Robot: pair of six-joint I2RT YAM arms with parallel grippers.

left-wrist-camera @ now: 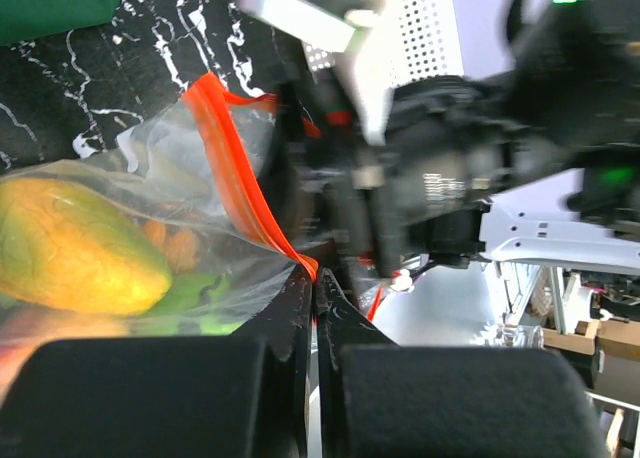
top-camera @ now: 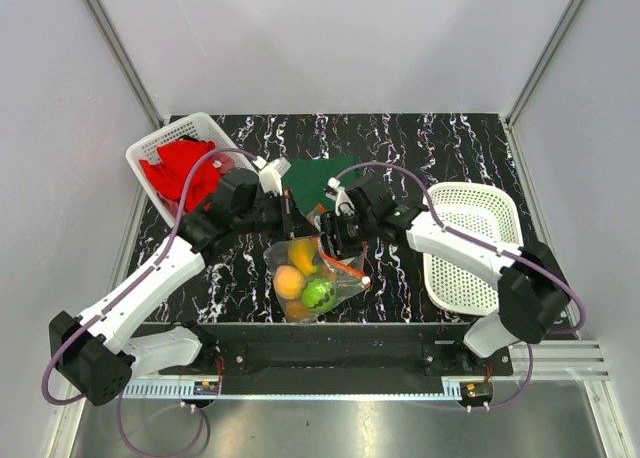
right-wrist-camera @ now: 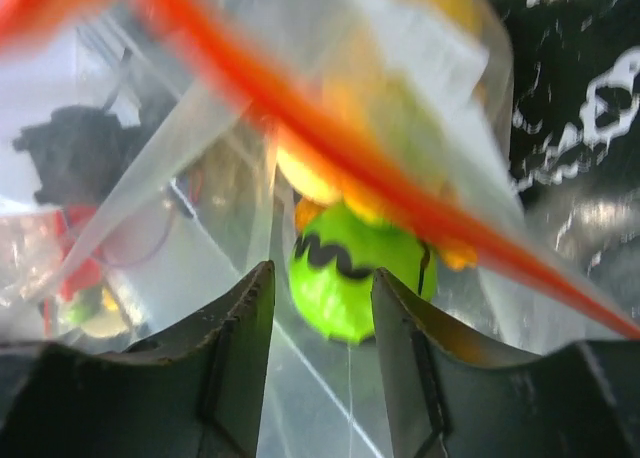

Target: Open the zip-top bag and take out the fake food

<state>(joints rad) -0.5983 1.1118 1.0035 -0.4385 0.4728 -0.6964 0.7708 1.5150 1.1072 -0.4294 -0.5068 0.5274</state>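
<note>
The zip-top bag (top-camera: 312, 278) rests on the tabletop (top-camera: 440, 148) between the two arms, with the fake food (top-camera: 318, 295) inside it. The left gripper (left-wrist-camera: 314, 278) has its jaws pinched tight on the bag's orange-red zip strip. The right gripper (right-wrist-camera: 321, 274), at the bag's mouth, has its jaws apart with clear plastic between them.

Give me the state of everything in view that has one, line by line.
zip-top bag, gripped by its zip strip
fake food, inside the bag
left tool, shut on the zip strip
right tool, open, bag film between its fingers
red cloth, bunched in the basket
green cloth, flat on the table
</note>
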